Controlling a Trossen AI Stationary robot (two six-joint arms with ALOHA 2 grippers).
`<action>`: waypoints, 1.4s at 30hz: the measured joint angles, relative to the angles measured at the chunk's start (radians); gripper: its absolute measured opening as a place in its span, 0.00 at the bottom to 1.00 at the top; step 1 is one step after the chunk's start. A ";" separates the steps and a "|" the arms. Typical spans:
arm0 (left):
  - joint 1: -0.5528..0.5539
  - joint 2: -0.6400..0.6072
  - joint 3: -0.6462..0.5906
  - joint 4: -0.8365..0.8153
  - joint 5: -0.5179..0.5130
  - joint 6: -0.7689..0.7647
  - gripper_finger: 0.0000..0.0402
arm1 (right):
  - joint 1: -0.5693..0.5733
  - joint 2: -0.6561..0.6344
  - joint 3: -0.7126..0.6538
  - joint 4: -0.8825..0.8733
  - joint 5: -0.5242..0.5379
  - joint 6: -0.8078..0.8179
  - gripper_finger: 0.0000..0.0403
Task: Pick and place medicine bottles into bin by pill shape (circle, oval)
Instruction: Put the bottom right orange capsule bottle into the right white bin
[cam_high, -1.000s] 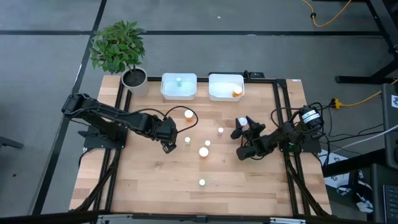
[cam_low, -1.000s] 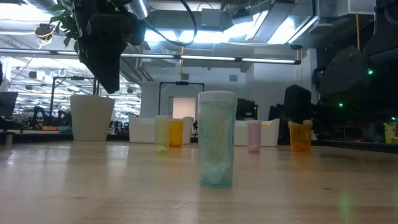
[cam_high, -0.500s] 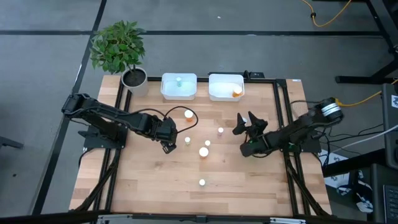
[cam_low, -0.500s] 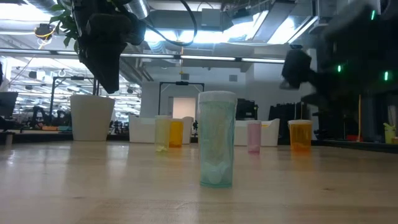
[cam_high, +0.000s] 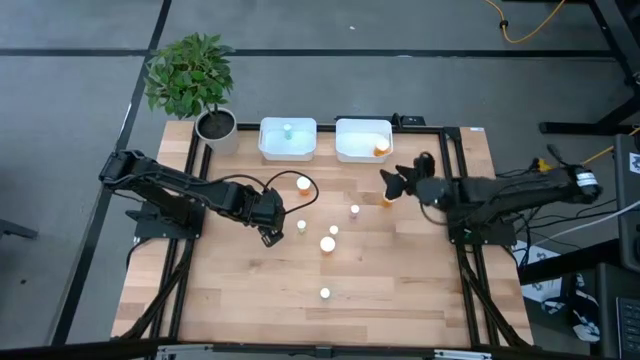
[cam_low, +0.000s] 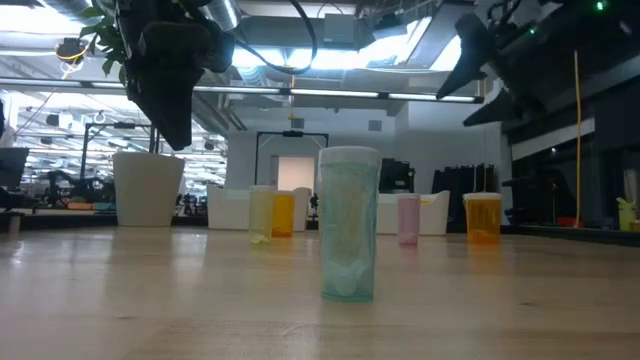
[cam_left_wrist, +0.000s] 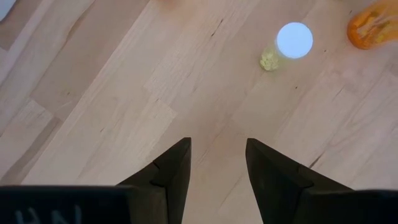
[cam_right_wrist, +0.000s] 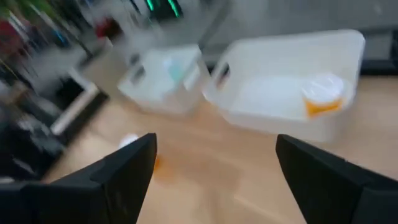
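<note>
High view has the left arm (cam_high: 180, 195) reaching in from the left edge, bent at the elbow, with its end effector (cam_high: 270, 218) low over the middle-left of the tabletop (cam_high: 250, 290). From the left wrist view the fingers (cam_left_wrist: 171, 171) sit a bit apart with only bare wood between them, nothing held. A pale yellow bottle (cam_left_wrist: 287, 45) stands just ahead of them, and an orange bottle (cam_left_wrist: 373, 25) lies further off to one side.

Right arm (cam_high: 510, 192) is stretched nearly straight across from the right side, end effector (cam_high: 405, 178) up near the back, just in front of the right bin (cam_high: 345, 150). Its fingers (cam_right_wrist: 118, 168) are spread wide and empty; an orange one (cam_high: 387, 199) stands right under it.

Both white bins sit along the back edge. The left bin (cam_high: 270, 148) has a small greenish bottle (cam_high: 288, 129) in it, the right bin has an orange bottle (cam_high: 381, 148) in its corner. The rest are loose mid-tabletop: one with an orange body (cam_high: 302, 184) near the left end effector, a small one (cam_high: 354, 210), another small one (cam_high: 334, 230), a bigger cap (cam_high: 327, 244), and a lone one (cam_high: 324, 293) nearer the front. Plant (cam_high: 195, 85) stands at the back left corner
</note>
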 joint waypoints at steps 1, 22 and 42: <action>0.000 0.000 0.000 0.000 0.000 0.000 0.37 | -0.022 -0.003 0.043 -0.090 -0.055 -0.001 0.82; 0.000 0.000 0.000 0.000 -0.004 -0.004 0.37 | -0.199 0.313 0.407 -0.836 -0.523 0.178 0.82; 0.000 0.000 0.000 0.000 -0.005 -0.019 0.37 | -0.270 0.550 0.406 -0.674 -0.643 0.045 0.82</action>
